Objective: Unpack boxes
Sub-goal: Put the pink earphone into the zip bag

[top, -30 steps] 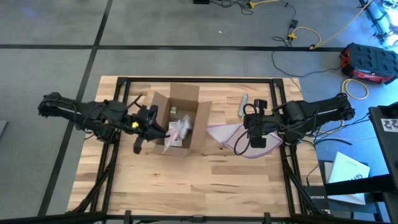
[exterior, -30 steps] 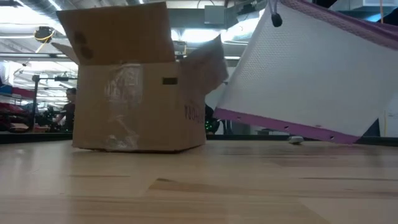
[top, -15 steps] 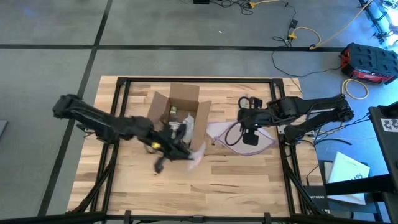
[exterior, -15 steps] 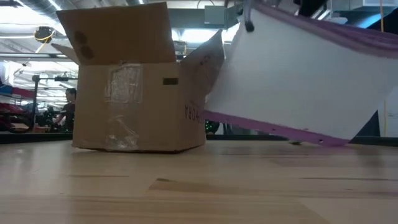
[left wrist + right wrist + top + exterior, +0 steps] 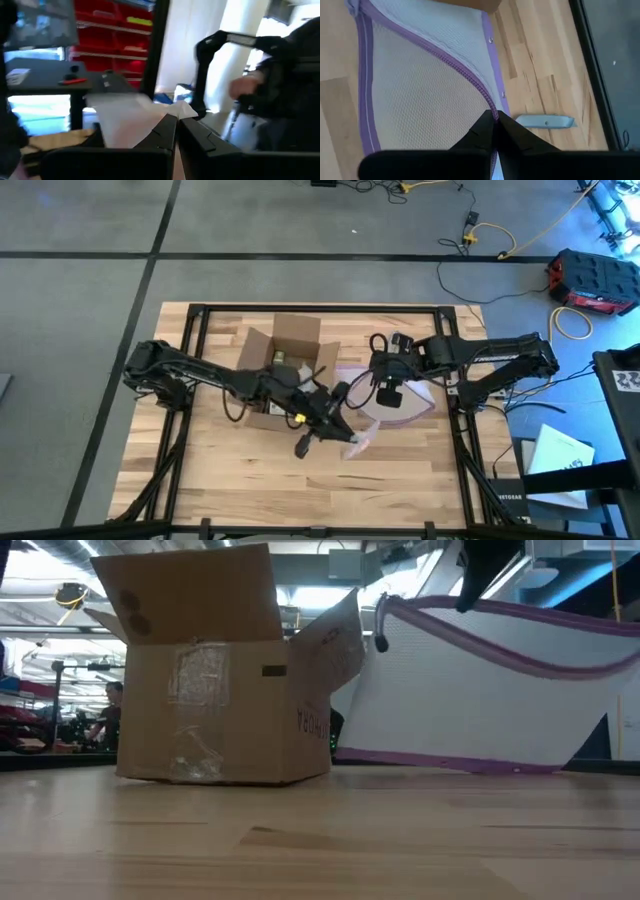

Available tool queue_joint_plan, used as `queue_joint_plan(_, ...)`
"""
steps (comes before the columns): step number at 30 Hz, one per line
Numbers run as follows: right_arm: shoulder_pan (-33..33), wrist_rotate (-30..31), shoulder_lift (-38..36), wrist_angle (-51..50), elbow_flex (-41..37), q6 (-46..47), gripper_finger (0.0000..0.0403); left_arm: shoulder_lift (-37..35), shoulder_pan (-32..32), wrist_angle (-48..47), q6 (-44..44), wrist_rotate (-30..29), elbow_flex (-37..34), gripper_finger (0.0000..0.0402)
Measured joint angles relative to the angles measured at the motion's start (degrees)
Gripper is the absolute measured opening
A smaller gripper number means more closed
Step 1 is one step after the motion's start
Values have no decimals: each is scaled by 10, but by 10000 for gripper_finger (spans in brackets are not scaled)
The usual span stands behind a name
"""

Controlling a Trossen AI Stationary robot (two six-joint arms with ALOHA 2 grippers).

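An open brown cardboard box (image 5: 290,370) sits on the far-left part of the wooden table (image 5: 200,480), flaps up, with small items dimly visible inside. The left gripper (image 5: 335,420) is just right of and nearer than the box, jaws clamped on a pale crumpled packet (image 5: 358,442) held beside the mesh zip bag (image 5: 490,700). The right gripper (image 5: 495,120), right of the box, pinches the bag's purple zip edge, holding it up. A grey utility knife (image 5: 545,120) lies just beyond the bag. The packet's contents are unclear.
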Motion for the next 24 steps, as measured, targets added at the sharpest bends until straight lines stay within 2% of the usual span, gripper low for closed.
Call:
queue_joint_plan(5,-27,-10,0,6,0,8,0,37,-2,2,48,-72,-1,0)
queue_joint_plan(11,-27,-36,0,33,0,33,0,75,4,43,106,-141,1,0)
queue_joint_plan(18,-27,-48,0,45,-1,51,0,123,6,41,105,-165,0,0)
queue_joint_plan(24,-27,-69,-1,48,-1,60,0,133,9,50,120,-252,-1,0)
